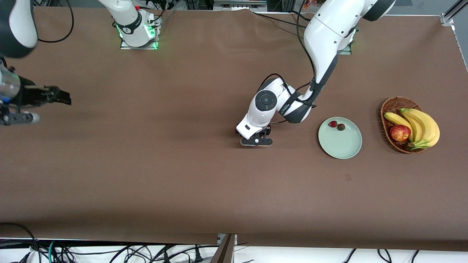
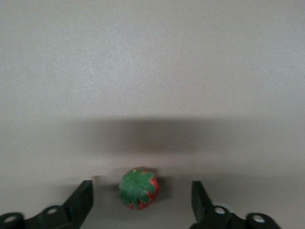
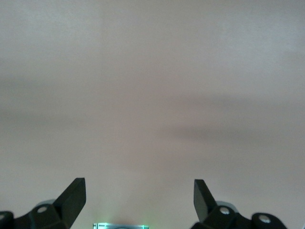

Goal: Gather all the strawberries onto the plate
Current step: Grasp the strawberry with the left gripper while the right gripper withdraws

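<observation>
- Strawberries are what matters here: two small red berries with dark green caps [image 1: 332,124] [image 1: 341,127] lie on the round pale mint-green plate [image 1: 343,148], near the wicker fruit basket [image 1: 389,106].
- A third small red strawberry [image 2: 138,188] sits on the brown table [image 1: 146,164], between the spread fingers of the left gripper [image 2: 142,202], untouched.
- It looks light, soft and easily bruised; a gentle pinch across its red sides, below the leafy cap, seems best.
- The right gripper [image 3: 139,198] is moving with fingers spread, holding nothing, over the right arm's end of the table.
</observation>
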Robot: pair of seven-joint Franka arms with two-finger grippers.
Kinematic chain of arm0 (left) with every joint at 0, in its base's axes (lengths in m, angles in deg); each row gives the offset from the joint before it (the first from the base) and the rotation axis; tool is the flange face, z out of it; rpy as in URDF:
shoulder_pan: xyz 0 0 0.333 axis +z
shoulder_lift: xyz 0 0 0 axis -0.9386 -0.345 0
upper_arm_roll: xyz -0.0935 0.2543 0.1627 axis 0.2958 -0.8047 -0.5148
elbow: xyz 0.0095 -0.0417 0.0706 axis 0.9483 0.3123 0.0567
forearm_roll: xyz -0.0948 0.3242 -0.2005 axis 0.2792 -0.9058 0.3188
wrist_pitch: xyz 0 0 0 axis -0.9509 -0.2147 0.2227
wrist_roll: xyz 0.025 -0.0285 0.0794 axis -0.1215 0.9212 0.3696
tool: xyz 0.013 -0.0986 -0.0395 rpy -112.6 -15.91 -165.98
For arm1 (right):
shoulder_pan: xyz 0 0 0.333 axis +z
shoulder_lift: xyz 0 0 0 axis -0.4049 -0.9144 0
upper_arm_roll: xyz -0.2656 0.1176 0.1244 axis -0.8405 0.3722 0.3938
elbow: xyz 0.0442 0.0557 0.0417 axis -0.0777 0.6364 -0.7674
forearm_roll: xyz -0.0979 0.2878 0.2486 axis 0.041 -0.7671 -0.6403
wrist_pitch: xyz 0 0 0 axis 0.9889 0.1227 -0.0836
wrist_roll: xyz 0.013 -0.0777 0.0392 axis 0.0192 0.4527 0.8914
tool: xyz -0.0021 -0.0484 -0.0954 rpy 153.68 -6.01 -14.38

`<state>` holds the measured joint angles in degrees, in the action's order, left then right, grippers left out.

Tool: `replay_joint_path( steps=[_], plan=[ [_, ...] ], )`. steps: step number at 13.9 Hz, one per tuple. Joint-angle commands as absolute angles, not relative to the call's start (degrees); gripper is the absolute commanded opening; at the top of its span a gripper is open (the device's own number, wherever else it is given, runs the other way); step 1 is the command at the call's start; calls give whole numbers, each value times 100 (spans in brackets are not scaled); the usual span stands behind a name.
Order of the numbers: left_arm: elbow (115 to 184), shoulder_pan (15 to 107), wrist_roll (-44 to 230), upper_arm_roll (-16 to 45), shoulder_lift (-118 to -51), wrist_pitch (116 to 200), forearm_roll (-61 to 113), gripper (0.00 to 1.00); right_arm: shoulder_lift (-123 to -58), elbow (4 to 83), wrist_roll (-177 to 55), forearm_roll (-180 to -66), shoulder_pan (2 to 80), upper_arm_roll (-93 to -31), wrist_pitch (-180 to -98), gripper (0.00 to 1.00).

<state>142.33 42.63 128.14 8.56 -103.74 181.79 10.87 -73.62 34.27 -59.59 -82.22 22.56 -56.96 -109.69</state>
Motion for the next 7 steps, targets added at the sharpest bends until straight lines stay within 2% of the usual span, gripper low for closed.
replay_joint_path(
  steps=[1, 2, 3, 5, 7],
  plan=[
    [14177, 4213, 12845, 789, -10366, 18208, 920, 28, -6857, 3674, -5924, -8133, 2256, -5625, -10610, 100],
    [14186, 4222, 12881, 789, -10366, 18208, 920, 15, -6831, 3665, -5907, -8150, 2256, -5616, -10557, 100],
    [14186, 4239, 12898, 798, -10358, 18191, 920, 12, -6822, 3604, -5881, -8203, 2256, -5608, -10504, 100],
    [14212, 4388, 12854, 798, -10305, 18121, 920, 12, -6830, 3289, -5880, -8230, 2256, -5608, -10556, 100],
    [14186, 4433, 12828, 798, -10156, 17500, 920, 12, -6848, 3182, -5854, -8265, 2256, -5634, -10487, 100]
  ],
)
